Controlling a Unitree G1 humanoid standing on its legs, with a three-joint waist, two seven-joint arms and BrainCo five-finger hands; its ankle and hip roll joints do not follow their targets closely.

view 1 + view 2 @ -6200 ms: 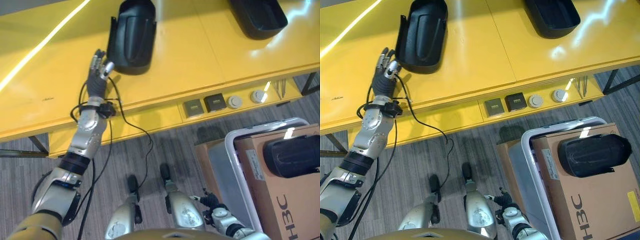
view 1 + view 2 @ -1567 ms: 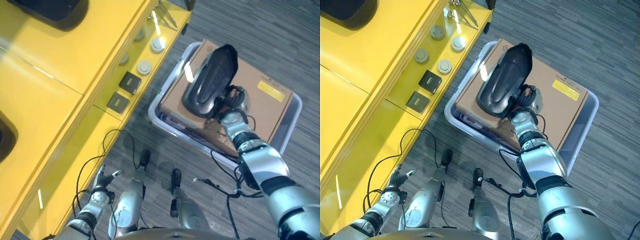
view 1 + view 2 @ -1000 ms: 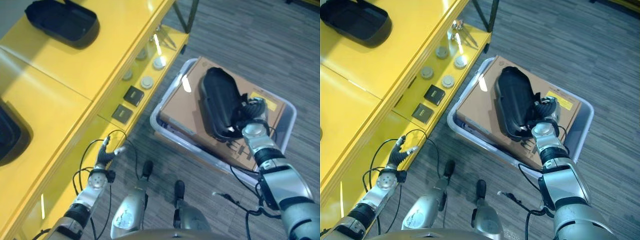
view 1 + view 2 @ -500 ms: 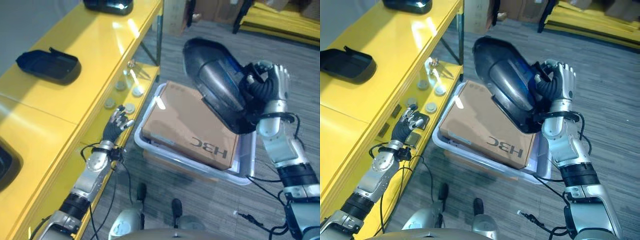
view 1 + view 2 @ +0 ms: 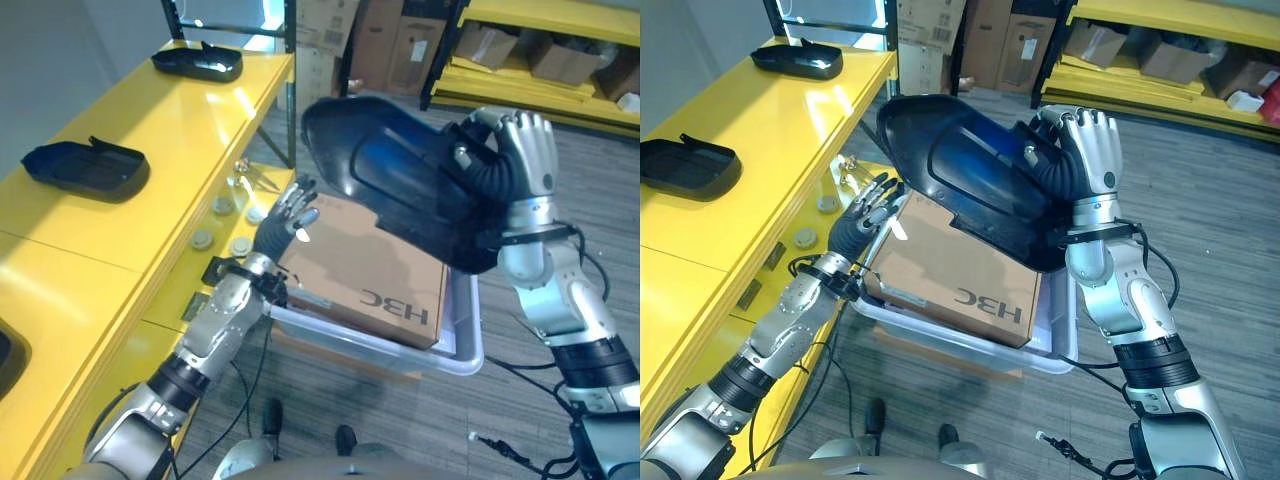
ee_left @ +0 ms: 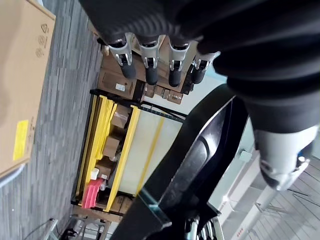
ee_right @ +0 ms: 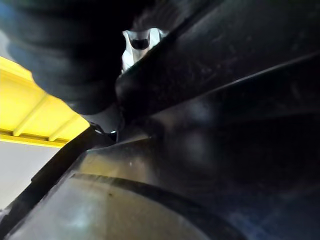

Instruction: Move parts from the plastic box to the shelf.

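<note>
Gripping the black part [image 5: 970,180], the right hand [image 5: 1085,150] has its fingers curled over the far edge, lifting it clear above the carton [image 5: 960,265] in the plastic box [image 5: 1060,350]. Left hand [image 5: 865,225] hovers spread, fingers straight, just left of the carton, by the yellow shelf [image 5: 120,230] edge (two more black parts sit far left). Bare floor lies right. Right wrist view is mostly dark shell, hard to read.

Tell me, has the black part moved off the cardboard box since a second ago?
No. The black part had already been lifted off the cardboard box and is now held above it in the right hand.
</note>
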